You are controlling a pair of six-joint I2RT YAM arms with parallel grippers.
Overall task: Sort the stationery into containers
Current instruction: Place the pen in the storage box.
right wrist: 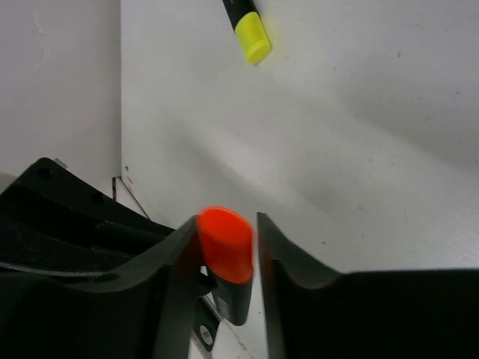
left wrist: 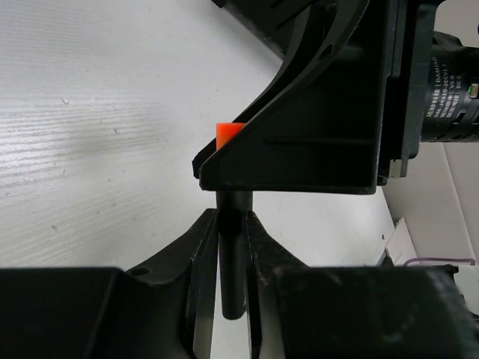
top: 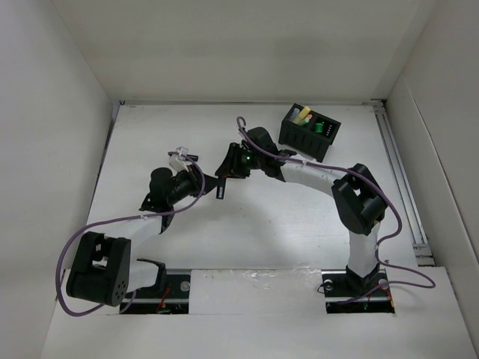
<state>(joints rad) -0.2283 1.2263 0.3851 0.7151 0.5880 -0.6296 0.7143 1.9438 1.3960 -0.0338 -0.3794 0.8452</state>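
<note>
white worktop [top: 262, 224], mid-frame: your left tool [left wrist: 228, 224] is clamped on the barrel of an orange-capped black marker [left wrist: 233, 277]. your right tool [right wrist: 227, 224] brackets its cap; whether it grips, you cannot tell. black compartmented organiser box [top: 303, 143] sits upper right.

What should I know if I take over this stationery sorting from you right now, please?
Left gripper: shut on the black barrel of the orange-capped marker.
Right gripper: fingers on either side of the orange cap; can't tell if it is clamped.
Yellow-capped marker: loose on the table.
Done: the box at the far right holds a few pens.
Left: box the orange one, then the yellow.
</note>
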